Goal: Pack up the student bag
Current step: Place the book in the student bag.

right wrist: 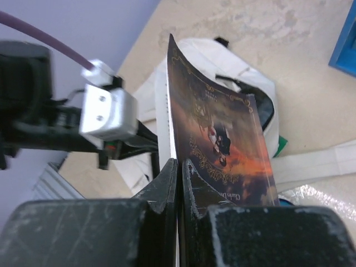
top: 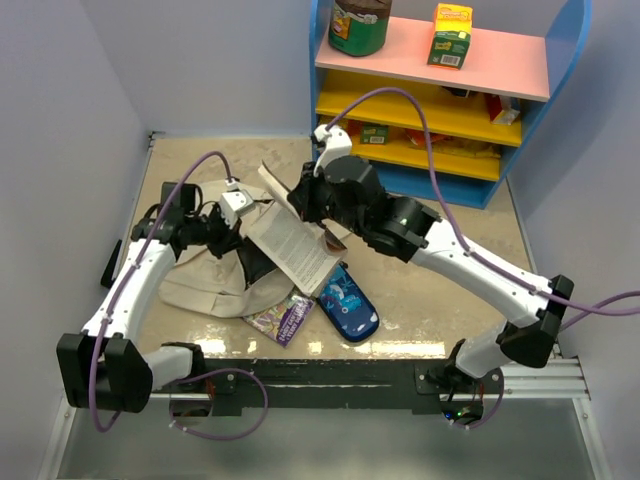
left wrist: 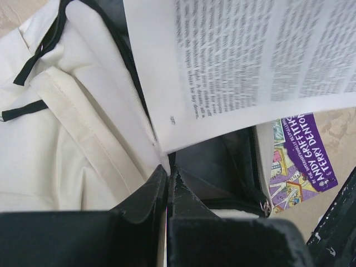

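The student bag (top: 198,285) lies slumped at the left of the table, beige canvas with a dark lining (left wrist: 222,161). My left gripper (top: 245,228) is shut on the rim of its opening (left wrist: 165,167) and holds that edge up. A paperback book (top: 292,240) hangs over the bag's mouth, its printed pages (left wrist: 250,55) facing the left wrist camera. My right gripper (top: 302,205) is shut on the book's dark illustrated cover (right wrist: 222,128), the jaws (right wrist: 179,164) pinching its top edge. The bag (right wrist: 245,83) shows below the book in the right wrist view.
A purple book (top: 285,320) and a blue pencil case (top: 345,305) lie beside the bag near the front edge. A coloured shelf unit (top: 440,90) stands at the back right, holding a green jar (top: 360,25) and a juice box (top: 450,35). Walls close in on both sides.
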Motion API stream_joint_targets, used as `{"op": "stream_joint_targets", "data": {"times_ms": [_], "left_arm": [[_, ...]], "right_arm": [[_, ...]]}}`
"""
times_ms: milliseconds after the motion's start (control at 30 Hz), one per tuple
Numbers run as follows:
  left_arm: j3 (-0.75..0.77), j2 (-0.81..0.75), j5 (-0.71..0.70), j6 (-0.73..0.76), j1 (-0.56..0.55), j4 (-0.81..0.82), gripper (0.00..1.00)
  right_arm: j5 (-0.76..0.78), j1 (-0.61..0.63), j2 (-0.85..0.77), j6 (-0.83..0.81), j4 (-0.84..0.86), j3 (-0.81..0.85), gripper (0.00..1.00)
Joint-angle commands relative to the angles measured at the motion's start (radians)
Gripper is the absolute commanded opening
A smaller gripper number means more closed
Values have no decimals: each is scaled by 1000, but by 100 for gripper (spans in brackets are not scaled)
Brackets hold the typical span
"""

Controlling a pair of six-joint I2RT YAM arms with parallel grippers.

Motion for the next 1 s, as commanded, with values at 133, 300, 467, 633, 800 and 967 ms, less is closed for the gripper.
{"op": "stream_joint_targets", "data": {"times_ms": [133,300,467,633,800,967], "left_arm": [[15,-91,37,31,14,-57,0],[27,-117,34,34,14,-80,0],[29,-117,54,52,16,-95,0],[35,-97,112,122,16,-139,0],[36,-59,131,185,16,-181,0],[49,-20,134,204,14,-193,0]], "right_arm": [[-67,-5,84,28,321,-234,0],[-59,-5,141,32,352,-315,0],[-117,-5,202,8,384,-322,0],[-179,44,293,-90,325,-243,0],[-206,45,238,-116,317,-292,81],[-144,-5,100,-80,335,-405,98]]}}
